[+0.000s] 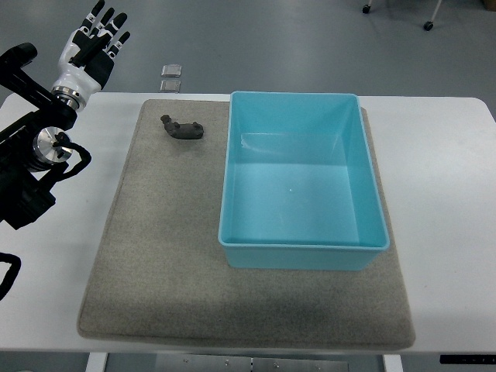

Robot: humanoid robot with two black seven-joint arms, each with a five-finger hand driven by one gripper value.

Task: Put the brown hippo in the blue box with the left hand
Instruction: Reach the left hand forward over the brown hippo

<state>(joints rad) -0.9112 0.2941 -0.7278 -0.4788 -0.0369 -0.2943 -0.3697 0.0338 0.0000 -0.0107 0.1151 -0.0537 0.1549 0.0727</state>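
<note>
On white table (449, 155) — grey mat (163, 256), grey floor (271, 39).

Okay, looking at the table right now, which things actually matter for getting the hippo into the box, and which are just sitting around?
Part of the job:
- small dark brown toy hippo, lying on the mat left of the box
- light blue rectangular plastic box, empty
- left robot hand, white and black, fingers extended, holding nothing

Just there:
- grey felt mat
- white table
- two small clear squares on the floor beyond the table
</note>
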